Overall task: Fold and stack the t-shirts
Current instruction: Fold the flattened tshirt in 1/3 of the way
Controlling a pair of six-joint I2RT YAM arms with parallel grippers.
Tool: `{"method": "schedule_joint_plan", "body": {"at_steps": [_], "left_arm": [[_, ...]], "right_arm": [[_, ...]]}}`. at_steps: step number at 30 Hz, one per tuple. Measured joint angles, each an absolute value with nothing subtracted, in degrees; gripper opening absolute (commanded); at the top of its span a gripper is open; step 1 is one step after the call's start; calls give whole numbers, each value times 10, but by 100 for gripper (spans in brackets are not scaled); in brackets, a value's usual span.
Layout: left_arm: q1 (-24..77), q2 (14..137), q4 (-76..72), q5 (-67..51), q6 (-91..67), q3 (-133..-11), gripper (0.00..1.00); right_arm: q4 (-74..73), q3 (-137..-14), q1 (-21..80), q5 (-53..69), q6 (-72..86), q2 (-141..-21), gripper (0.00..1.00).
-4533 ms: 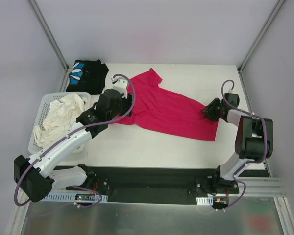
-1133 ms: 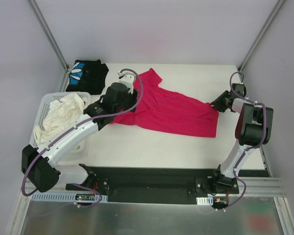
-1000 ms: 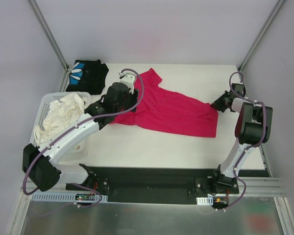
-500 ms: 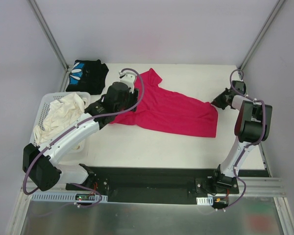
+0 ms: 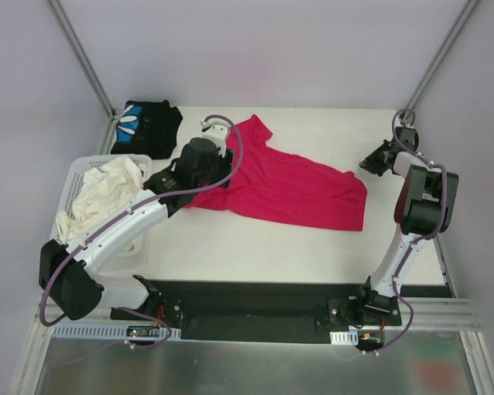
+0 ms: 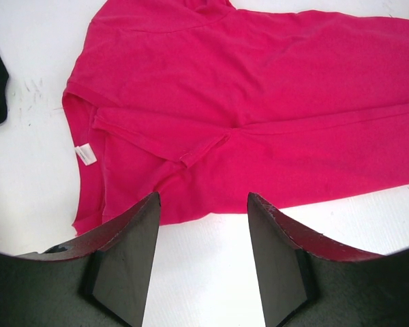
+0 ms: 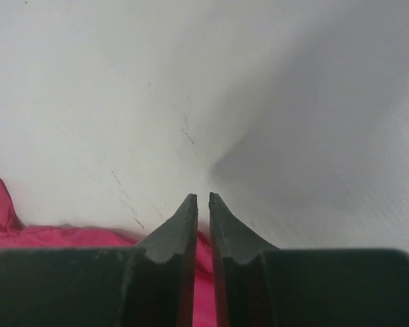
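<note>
White table (image 5: 255,247) under soft, even light; plain pale grey walls (image 5: 255,49) behind and beside it; slanted metal posts (image 5: 81,58) at far corners.

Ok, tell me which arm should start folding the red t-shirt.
Right, probably. The left gripper hangs open high over the sleeve end of the red t-shirt, near its edge. The right gripper is shut, its tips low over bare table beside the hem corner, gripping no cloth.

Flat magenta t-shirt (image 5: 288,188), folded black t-shirt (image 5: 146,125)
</note>
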State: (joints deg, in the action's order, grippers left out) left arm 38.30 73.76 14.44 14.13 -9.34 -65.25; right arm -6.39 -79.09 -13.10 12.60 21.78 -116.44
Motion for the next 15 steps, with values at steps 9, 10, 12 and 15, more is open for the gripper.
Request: {"method": "schedule_joint_plan", "body": {"at_steps": [9, 10, 12, 15], "left_arm": [[383, 738, 144, 141, -93, -653, 52], [383, 738, 144, 141, -93, -653, 53], [383, 738, 144, 141, -94, -653, 53], [383, 738, 144, 141, -94, -653, 53]], "right_arm": [[-59, -751, -133, 130, 218, -1157, 23], [-58, -750, -133, 131, 218, -1157, 23], [-54, -746, -132, 131, 219, -1156, 24], [-52, -742, -130, 131, 219, -1152, 24]]}}
